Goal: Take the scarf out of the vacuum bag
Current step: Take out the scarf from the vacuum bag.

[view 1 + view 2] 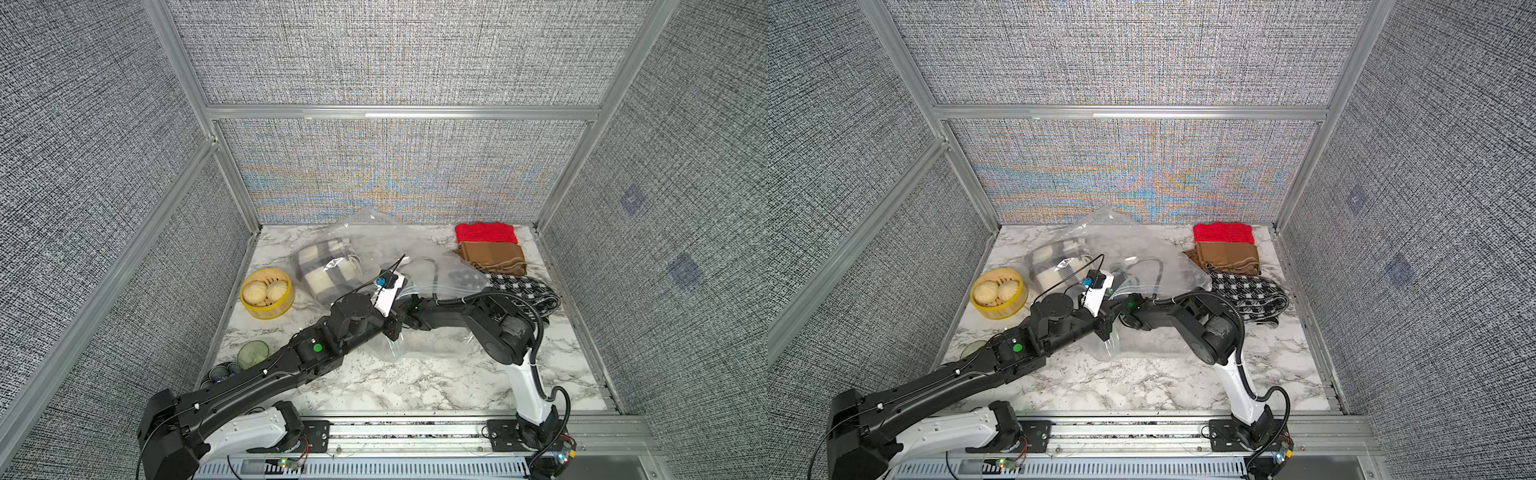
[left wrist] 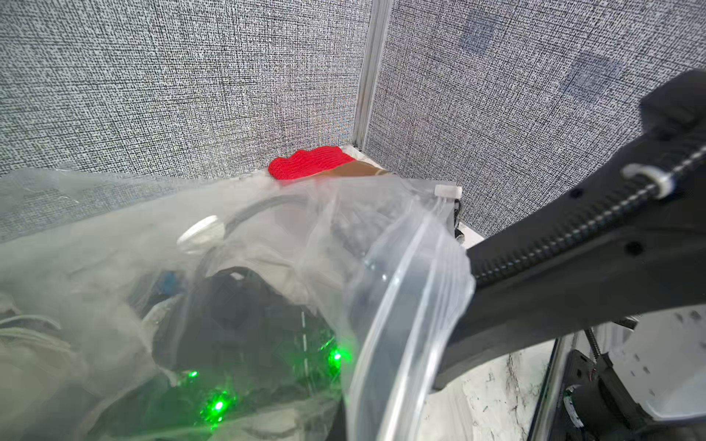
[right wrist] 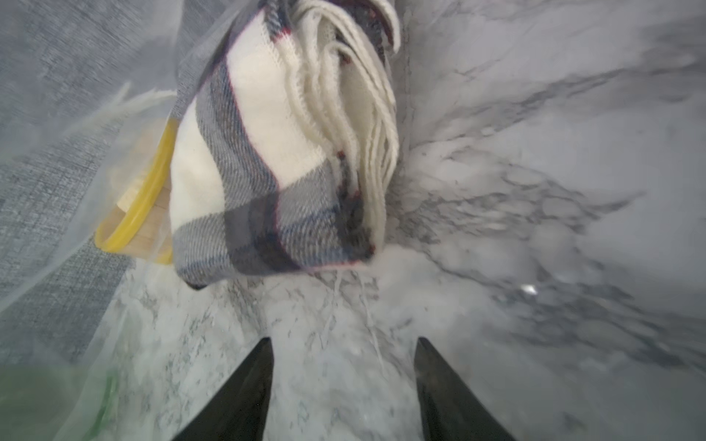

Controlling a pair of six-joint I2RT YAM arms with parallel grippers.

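Ok: R gripper point(image 3: 344, 340) inside clear crinkly plastic vacuum bag point(image 1: 399, 241), jaws apart, empty; cream-and-grey plaid fringed scarf point(image 3: 275, 152) just ahead. L gripper point(image 1: 392, 331) pinched closed on bag edge.

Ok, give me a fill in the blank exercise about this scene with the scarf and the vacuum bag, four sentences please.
1. The plaid scarf lies ___ the vacuum bag.
2. The right gripper has its jaws ___, with nothing between them.
3. The knitted scarf beyond the brown scarf is coloured ___.
4. The steamer basket beside the bag has a ___ rim.

Missing words: inside; open; red; yellow.
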